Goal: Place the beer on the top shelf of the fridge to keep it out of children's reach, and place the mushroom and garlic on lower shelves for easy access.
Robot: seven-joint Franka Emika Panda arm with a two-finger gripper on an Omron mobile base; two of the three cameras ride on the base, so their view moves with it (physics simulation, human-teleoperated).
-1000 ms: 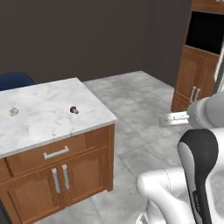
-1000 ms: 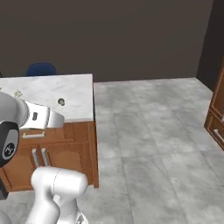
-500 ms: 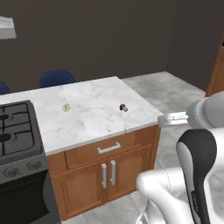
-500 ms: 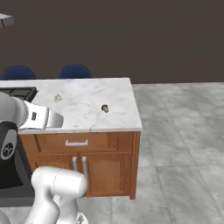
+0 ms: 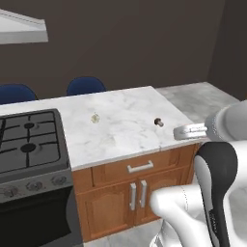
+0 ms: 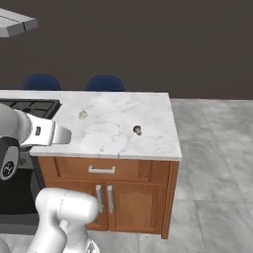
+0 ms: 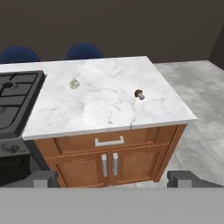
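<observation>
The mushroom [image 5: 158, 122] [image 6: 137, 130] [image 7: 139, 93], brown-capped and tiny, lies near the right end of the marble island counter [image 5: 125, 140] [image 7: 109, 113]. The garlic [image 5: 95, 117] [image 6: 83, 114] [image 7: 74, 83], a small pale bulb, rests farther left on the same top. My gripper [image 7: 113, 178] is open and empty, with its fingertips [image 7: 43, 177] spread wide. It hangs in front of the island's front edge, at about counter height and well short of both items. The beer and the fridge with its shelves are out of view.
A black gas stove [image 5: 26, 140] [image 7: 13, 98] adjoins the island on the left, under a range hood [image 5: 21, 29]. Two blue chairs [image 5: 86, 85] [image 6: 104, 82] stand behind the counter. A drawer and cabinet doors [image 7: 109, 164] face me. Open grey tile floor [image 6: 212, 148] lies to the right.
The whole picture has shifted, so the camera moved with the base. The island now sits centred and closer, the stove has come into view, and the oven cabinets are gone. Mushroom and garlic stay put.
</observation>
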